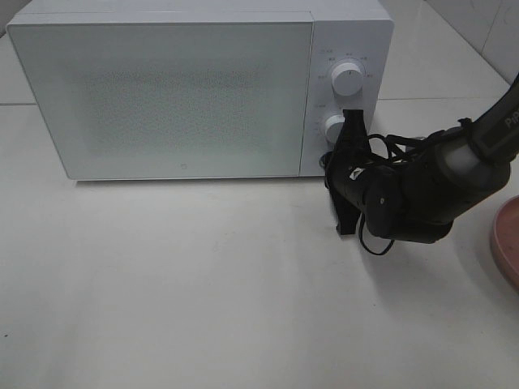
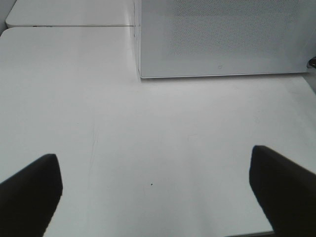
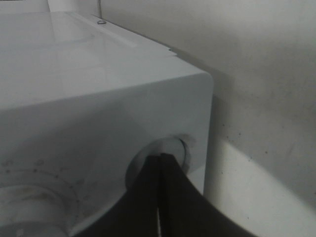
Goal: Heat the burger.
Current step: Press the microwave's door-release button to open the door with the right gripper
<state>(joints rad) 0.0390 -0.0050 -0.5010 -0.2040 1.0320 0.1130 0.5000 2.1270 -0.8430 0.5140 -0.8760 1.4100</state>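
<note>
Nearest, our left gripper (image 2: 155, 173) hangs released over the table (image 2: 148, 123), to the right the pink plate (image 1: 507, 243) shows no burger, and at the far closed microwave (image 1: 162, 89) our right gripper (image 1: 351, 121), clenched and holding nothing, meets the lower knob (image 1: 333, 126), while the burger is unseen and the heating remains.

A white microwave (image 1: 162, 89) stands with its door shut on a white table (image 1: 203, 308). Two round knobs, upper (image 1: 348, 79) and lower (image 1: 334, 126), sit on its right panel. A pink plate (image 1: 507, 239) lies to its front right, cut off by the frame edge.
</note>
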